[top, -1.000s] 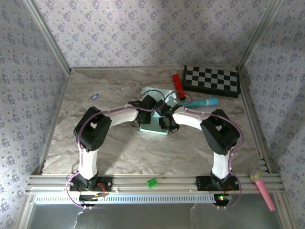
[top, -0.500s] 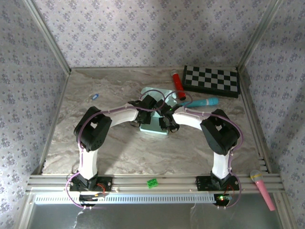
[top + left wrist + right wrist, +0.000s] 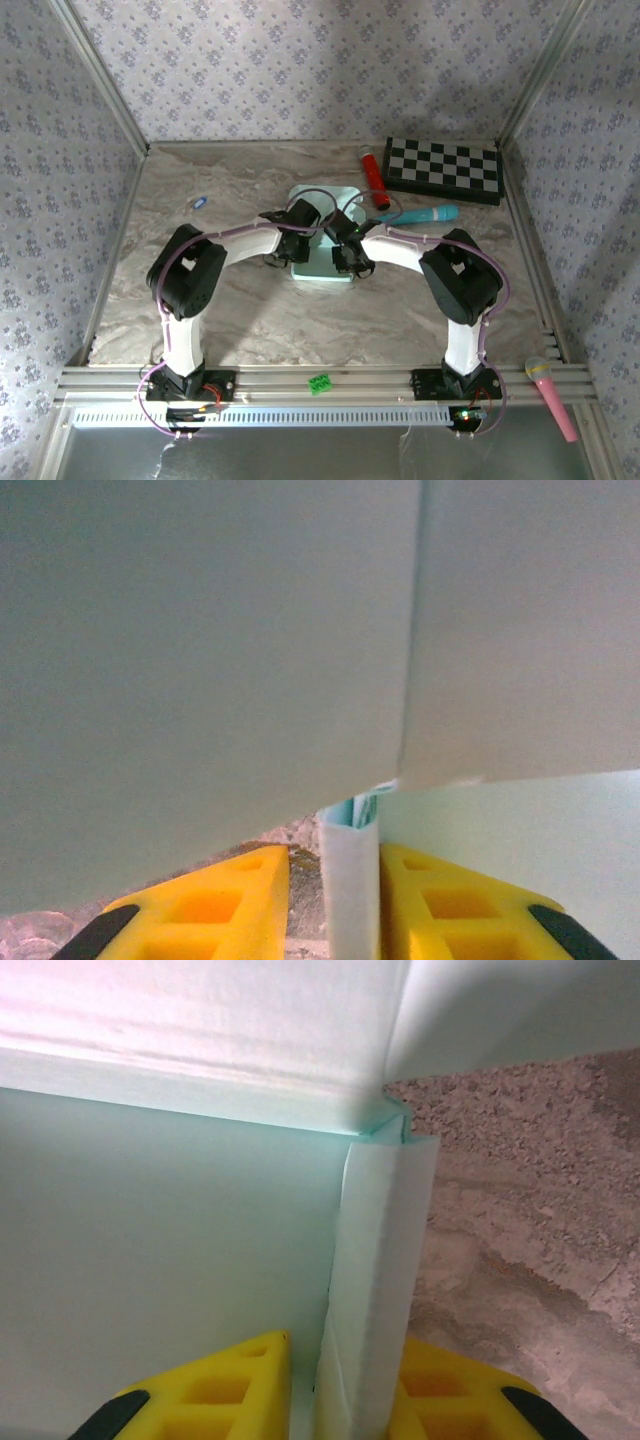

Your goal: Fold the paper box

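Note:
The paper box (image 3: 322,274) is pale mint card, part-folded, at the table's middle between the two wrists. My left gripper (image 3: 299,230) is at its left side. In the left wrist view a doubled upright wall (image 3: 352,890) stands between the yellow fingers (image 3: 215,905). The right finger touches it and the left finger stands off with marble showing in the gap, so the left gripper (image 3: 333,920) is open. My right gripper (image 3: 346,254) is at the box's right side. There the right gripper (image 3: 345,1395) is shut on a folded side wall (image 3: 375,1290).
A checkerboard (image 3: 443,168) lies at the back right, with a red cylinder (image 3: 374,178) and a teal toy microphone (image 3: 432,214) beside it. A small blue item (image 3: 198,202) lies far left. A pink microphone (image 3: 552,398) and a green piece (image 3: 320,383) rest on the front rail.
The left gripper has opened off the box wall and its wrist has shifted slightly left and back. More of the box's far flap shows. The right arm has held still.

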`<state>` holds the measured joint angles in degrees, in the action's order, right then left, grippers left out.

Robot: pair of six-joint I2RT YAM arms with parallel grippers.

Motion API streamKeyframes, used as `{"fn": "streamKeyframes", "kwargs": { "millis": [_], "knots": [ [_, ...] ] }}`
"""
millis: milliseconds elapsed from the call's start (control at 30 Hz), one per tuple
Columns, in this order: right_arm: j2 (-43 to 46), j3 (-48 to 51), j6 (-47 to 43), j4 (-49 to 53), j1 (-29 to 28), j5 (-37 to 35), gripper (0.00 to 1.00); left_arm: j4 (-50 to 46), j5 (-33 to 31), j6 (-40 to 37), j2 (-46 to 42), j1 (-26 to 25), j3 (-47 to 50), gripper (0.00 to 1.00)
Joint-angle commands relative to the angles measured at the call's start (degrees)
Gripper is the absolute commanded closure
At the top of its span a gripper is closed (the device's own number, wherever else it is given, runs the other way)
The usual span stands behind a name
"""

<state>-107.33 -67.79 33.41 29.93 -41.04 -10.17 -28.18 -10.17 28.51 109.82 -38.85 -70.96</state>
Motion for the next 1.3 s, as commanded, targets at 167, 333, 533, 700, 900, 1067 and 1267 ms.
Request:
{"fn": "streamKeyframes", "kwargs": {
  "millis": [167,333,533,700,900,1067,1267],
  "knots": [
    [-2.6,0.9,-1.1,6.2,0.1,-0.9,0.75,-5.4,3.4,-0.5,-3.8,1.6,2.1,0.63],
    [-2.7,0.5,-1.2,6.1,0.1,-0.8,0.75,-4.0,5.1,-0.6,-6.0,2.0,3.3,0.56],
    [-3.0,-0.1,-1.5,6.1,0.0,-0.7,0.75,-2.3,7.4,-0.3,-7.7,2.6,4.6,0.48],
    [-2.8,-0.1,-1.3,6.2,-0.1,-0.7,0.75,-1.2,8.9,-0.5,-8.1,2.8,4.8,0.45],
    [-1.5,0.0,-1.3,5.7,-0.1,-0.6,0.68,2.1,11.4,-0.2,-11.4,3.8,6.9,0.38],
    [-0.2,-2.3,-1.1,5.9,-0.1,-0.8,0.5,3.8,12.2,-0.7,-14.8,4.7,8.4,0.33],
    [2.5,-3.1,-1.3,6.1,0.2,-0.5,0.39,4.0,12.0,-1.6,-18.7,6.1,8.8,0.31]
  ]
}}
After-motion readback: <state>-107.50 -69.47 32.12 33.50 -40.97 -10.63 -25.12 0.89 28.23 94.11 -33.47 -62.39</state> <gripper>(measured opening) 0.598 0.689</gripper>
